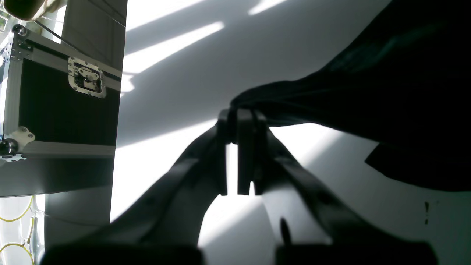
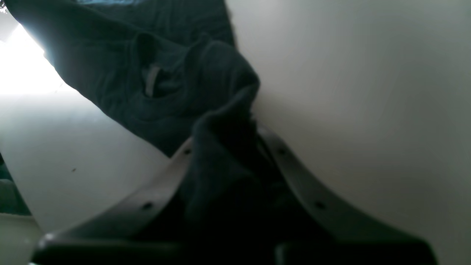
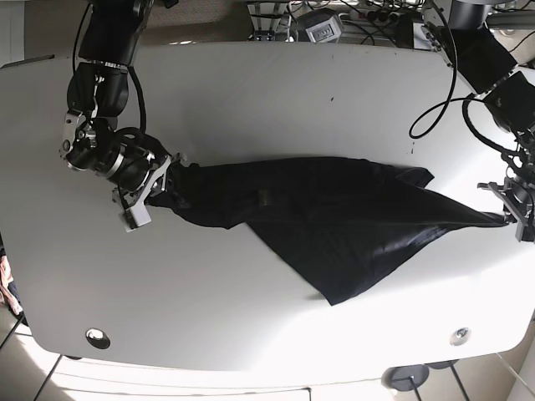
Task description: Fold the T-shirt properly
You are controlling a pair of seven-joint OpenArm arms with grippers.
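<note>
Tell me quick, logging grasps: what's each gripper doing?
Left gripper: shut on the black cotton T-shirt.
Right gripper: shut on the T-shirt's other end.

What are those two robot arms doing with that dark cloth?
They are folding a dark T-shirt on a white table. The right gripper is shut on a bunch of cloth at one end, and the left gripper pinches a corner at the other, so the shirt is pulled out long between them. It lies crumpled and partly doubled over, not yet a neat fold.
</note>
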